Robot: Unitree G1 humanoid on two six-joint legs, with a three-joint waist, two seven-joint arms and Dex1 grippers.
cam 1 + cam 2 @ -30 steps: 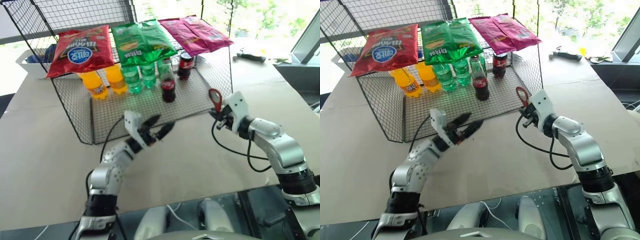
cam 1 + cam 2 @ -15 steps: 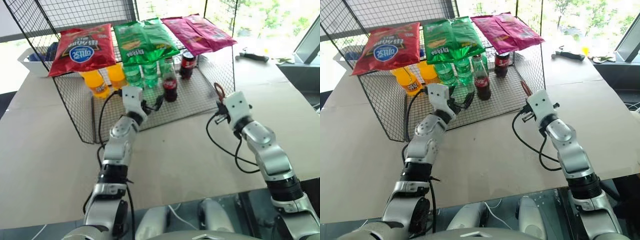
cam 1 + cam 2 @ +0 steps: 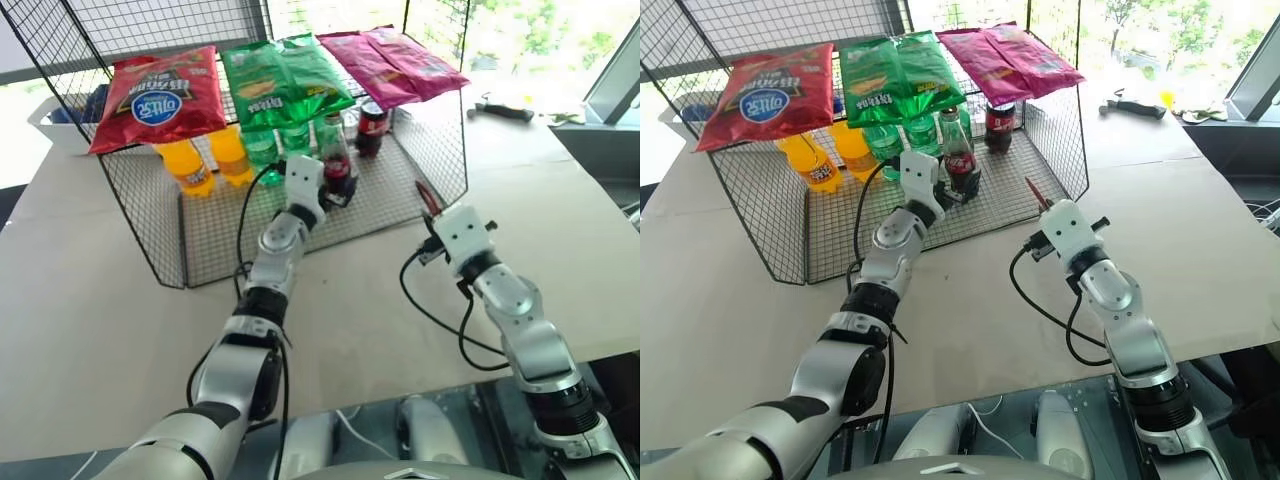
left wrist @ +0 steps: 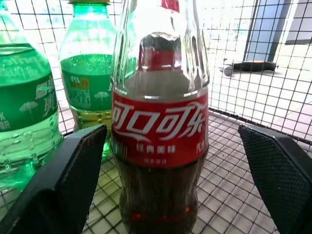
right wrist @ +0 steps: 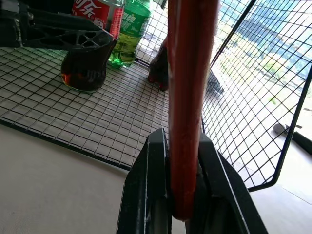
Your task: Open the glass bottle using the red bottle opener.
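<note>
So there's a big tan tabletop (image 3: 90, 300) with a black wire-mesh rack (image 3: 200, 225) sitting on it. The rack has an upper shelf carrying three snack bags: a red crinkly bag (image 3: 160, 95), a green bag (image 3: 280, 78) and a magenta bag (image 3: 392, 62). Under those, on the mesh floor, you get two orange soda bottles (image 3: 205, 160), a few green plastic bottles (image 4: 83, 73) and a short dark cola container with a red band (image 3: 372, 122) at the back.

The glass bottle (image 4: 160, 126), the slim clear one with dark brown cola and a red label, stands upright on the mesh floor just in front of the green ones.

The left gripper (image 4: 170, 185) is reached into the rack with its two black fingers (image 4: 63, 180) spread wide, one on each side of the bottle's lower body. There's a gap on both sides in the wrist view, so nothing grabbed.

The right gripper (image 5: 183, 195) sits outside the rack near its front right corner, over the table, and it's clamped tight on the handle of the red bottle opener (image 5: 190, 97), a thin flat red tool that sticks up and away from the fingers toward the rack.

A dark tool (image 3: 498, 113) lies far back on the table to the right.
</note>
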